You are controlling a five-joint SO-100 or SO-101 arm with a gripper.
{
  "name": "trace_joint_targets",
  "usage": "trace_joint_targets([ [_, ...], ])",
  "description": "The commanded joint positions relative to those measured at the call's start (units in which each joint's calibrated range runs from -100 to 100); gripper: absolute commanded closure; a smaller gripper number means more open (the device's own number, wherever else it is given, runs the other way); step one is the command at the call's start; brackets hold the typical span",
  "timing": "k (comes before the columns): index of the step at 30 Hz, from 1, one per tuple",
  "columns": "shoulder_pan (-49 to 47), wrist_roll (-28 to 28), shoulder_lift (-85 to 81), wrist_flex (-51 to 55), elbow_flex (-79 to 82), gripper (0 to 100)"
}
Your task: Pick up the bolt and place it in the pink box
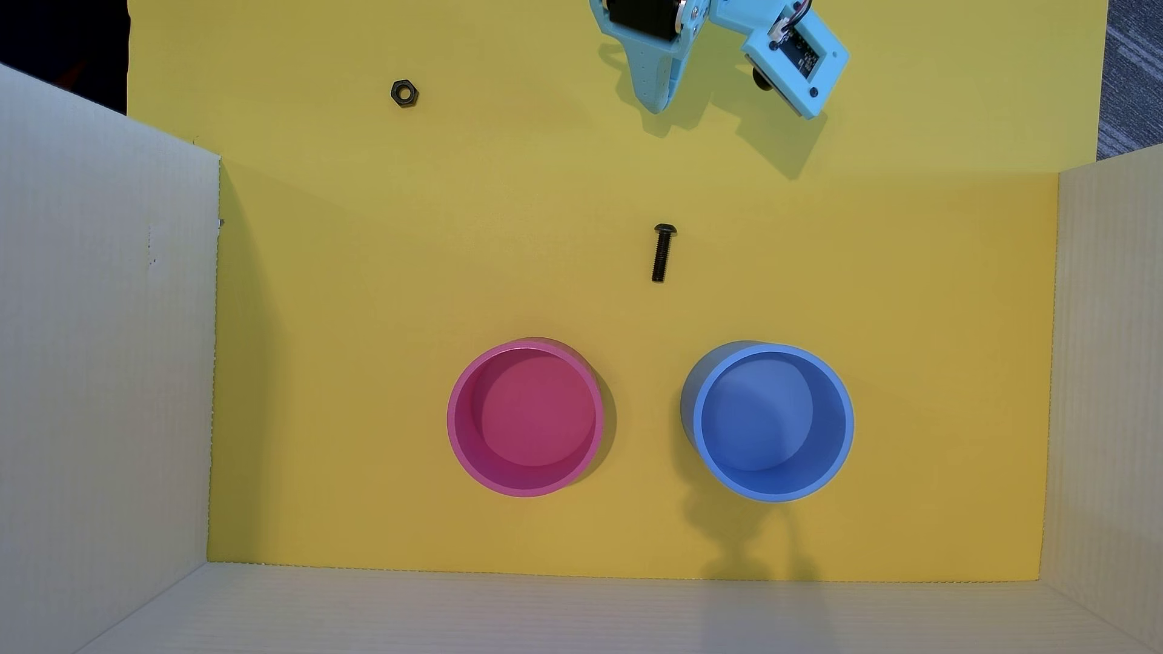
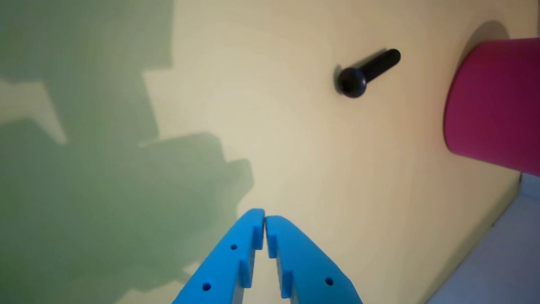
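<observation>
Overhead view shows the bolt (image 1: 662, 253) lying free on the yellow bench (image 1: 377, 264), near the empty pink box (image 1: 525, 418). Claw (image 2: 264, 219) is closed on nothing, so pickup and placing remain.

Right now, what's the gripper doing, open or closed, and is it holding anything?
Gripper: closed, fingertips together, holding nothing. The bolt lies apart on the yellow surface.

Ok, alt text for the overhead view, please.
A small black metal bolt lies on a yellow sheet, apart from the light blue pincer at the top edge. Below it stand a round pink cup and a round blue cup, both empty; a black hexagonal nut lies upper left.
</observation>
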Motion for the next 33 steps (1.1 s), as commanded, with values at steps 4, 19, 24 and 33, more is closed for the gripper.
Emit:
trace_joint_targets([
  [4,0.17,-0.26,0.25,-0.05,-0.21,99],
  [19,-0.35,-0.26,0.25,-0.48,-0.3,99],
  [24,-0.42,-0.26,0.25,-0.48,-0.3,99],
  [33,-0.5,-0.31,0.25,-0.48,-0.12,99],
])
